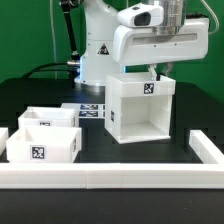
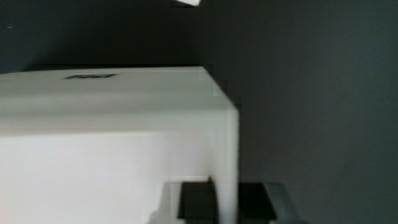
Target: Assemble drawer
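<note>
The tall white housing (image 1: 140, 108) stands on the black table at centre right, its open side facing the camera and a tag on its top front. My gripper (image 1: 158, 72) is at its top right wall. In the wrist view the housing (image 2: 107, 130) fills the lower left of the frame, and its thin side wall runs between my fingers (image 2: 267, 200). My gripper (image 2: 228, 200) is shut on that wall, with the dark pads against both faces. Two low trays sit on the exterior view's left: a near one (image 1: 44, 147) with a tag on its front and one behind it (image 1: 52, 118).
The marker board (image 1: 90, 109) lies flat on the table between the trays and the housing. A long white rail (image 1: 110, 178) runs along the front and turns up the exterior view's right side (image 1: 206, 148). The robot base (image 1: 98, 50) stands behind.
</note>
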Controlling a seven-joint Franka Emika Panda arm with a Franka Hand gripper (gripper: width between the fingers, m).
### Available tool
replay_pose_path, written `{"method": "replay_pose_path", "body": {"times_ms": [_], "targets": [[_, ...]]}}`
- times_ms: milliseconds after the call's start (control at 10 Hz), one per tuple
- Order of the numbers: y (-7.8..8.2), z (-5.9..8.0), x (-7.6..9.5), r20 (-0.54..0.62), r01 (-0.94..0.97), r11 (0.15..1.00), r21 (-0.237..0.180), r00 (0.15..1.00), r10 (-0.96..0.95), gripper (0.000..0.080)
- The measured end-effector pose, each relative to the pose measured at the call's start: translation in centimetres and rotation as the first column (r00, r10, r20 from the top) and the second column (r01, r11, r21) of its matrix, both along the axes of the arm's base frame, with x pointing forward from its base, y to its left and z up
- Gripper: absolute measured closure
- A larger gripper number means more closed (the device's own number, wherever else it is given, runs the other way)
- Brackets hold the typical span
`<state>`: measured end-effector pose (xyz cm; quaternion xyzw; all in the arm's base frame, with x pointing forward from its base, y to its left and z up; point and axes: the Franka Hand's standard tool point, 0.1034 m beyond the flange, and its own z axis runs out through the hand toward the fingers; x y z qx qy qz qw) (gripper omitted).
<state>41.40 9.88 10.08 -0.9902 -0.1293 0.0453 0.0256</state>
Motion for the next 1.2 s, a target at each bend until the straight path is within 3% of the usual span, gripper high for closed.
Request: {"method": "replay_pose_path", "body": {"times_ms": [800, 1000, 1200], "targets": [[-1.2, 0.0, 11.0, 0.077, 0.018, 0.999, 0.042, 0.997, -0.021, 0.0761], [-1.8, 0.1, 12.4, 0.092, 0.021, 0.999, 0.044, 0.995, -0.025, 0.0761], [-1.7, 0.2, 12.4, 0.093, 0.034, 0.998, 0.043, 0.995, -0.038, 0.0761]]}}
